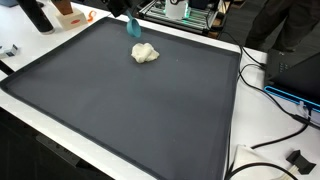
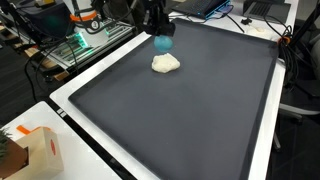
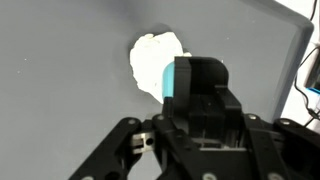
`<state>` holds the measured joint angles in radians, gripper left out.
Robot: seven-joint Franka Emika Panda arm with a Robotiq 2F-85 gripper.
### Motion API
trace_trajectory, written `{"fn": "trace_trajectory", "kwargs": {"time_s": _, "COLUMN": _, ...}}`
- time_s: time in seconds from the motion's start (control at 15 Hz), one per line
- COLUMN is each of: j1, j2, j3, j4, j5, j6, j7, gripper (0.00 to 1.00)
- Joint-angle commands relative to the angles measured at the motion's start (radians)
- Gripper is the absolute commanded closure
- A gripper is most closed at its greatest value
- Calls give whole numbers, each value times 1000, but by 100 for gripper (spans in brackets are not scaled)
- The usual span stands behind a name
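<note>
A white crumpled lump point(image 1: 145, 53) point(image 2: 166, 64) lies on a dark grey mat point(image 1: 120, 110) point(image 2: 190, 120) near its far edge. My gripper point(image 1: 132, 16) point(image 2: 158, 28) hangs well above the lump, shut on a small teal scoop point(image 1: 135, 28) point(image 2: 162, 43) that pokes out below the fingers. In the wrist view the teal scoop point(image 3: 181, 78) sits clamped in the black gripper point(image 3: 196, 85), and the white lump point(image 3: 155, 62) lies directly beyond it on the mat. The scoop's lower end is well clear of the lump.
The mat covers a white table point(image 1: 245, 150). Cables point(image 1: 275, 95) and a black plug point(image 1: 298, 159) lie along one side. An orange-and-white box point(image 2: 40, 150) stands at a corner, and an equipment rack with green lights point(image 2: 72, 45) borders the mat's edge.
</note>
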<state>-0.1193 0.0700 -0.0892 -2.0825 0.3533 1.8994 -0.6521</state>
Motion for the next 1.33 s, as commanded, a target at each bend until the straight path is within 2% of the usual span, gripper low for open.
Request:
{"fn": "trace_trajectory", "kwargs": {"time_s": 0.0, "j1": 23, "j2": -81, "j3": 13, "j4": -59, "j5": -95, "j6": 65, "j7": 104, "gripper": 75}}
{"fn": "trace_trajectory", "kwargs": {"time_s": 0.93, "j1": 66, "j2": -220, "j3": 44, "j4": -166, "j5": -356, "j6": 202, "j7": 377, "gripper": 75}}
{"fn": "trace_trajectory", "kwargs": {"time_s": 1.13, "j1": 76, "j2": -240, "j3": 51, "j4": -172, "j5": -372, "j6": 157, "j7": 383, "gripper": 75}}
{"fn": "trace_trajectory", "kwargs": {"time_s": 1.2, "j1": 74, "j2": -196, "j3": 40, "j4": -134, "j5": -341, "j6": 172, "j7": 359, "gripper": 50}}
{"fn": "trace_trajectory", "kwargs": {"time_s": 1.27, "j1": 77, "j2": -203, "j3": 42, "j4": -140, "j5": -342, "j6": 171, "j7": 359, "gripper": 50}}
